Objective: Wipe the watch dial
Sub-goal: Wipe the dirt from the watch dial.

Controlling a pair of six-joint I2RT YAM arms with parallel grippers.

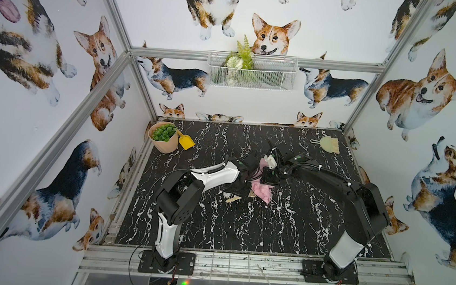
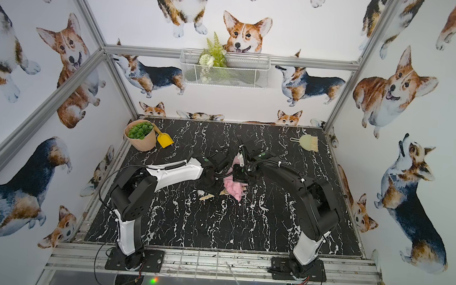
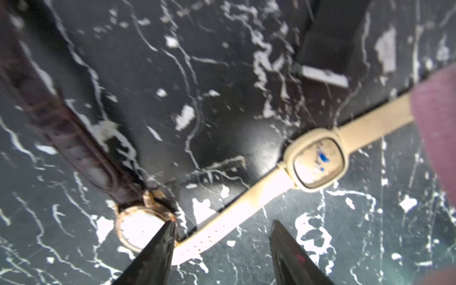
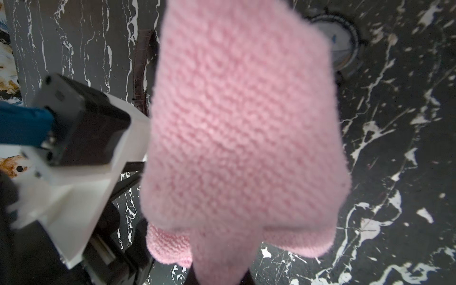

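Pink knitted cloth [image 4: 241, 123] hangs from my right fingers [image 4: 219, 276], which are closed tight on one end of it. It covers most of the right wrist view, and I cannot tell if its lower edge touches the counter [image 3: 222, 74].

My left fingers [image 3: 222, 246] stand apart and hold nothing. Between them, on the black marble, lies the holed end of the strap of the cream watch [image 3: 266, 190]. This watch lies flat near the middle of the counter, and its square dial [image 3: 318, 164] faces up with blue spots on it. The far end of its strap is hidden behind the cloth.

One left fingertip stands over the rim of the round face of a brown watch [image 3: 98, 167], which lies just beside the cream one. In the right wrist view a third watch [image 4: 345, 44], with a dark round rim, shows partly behind the cloth.
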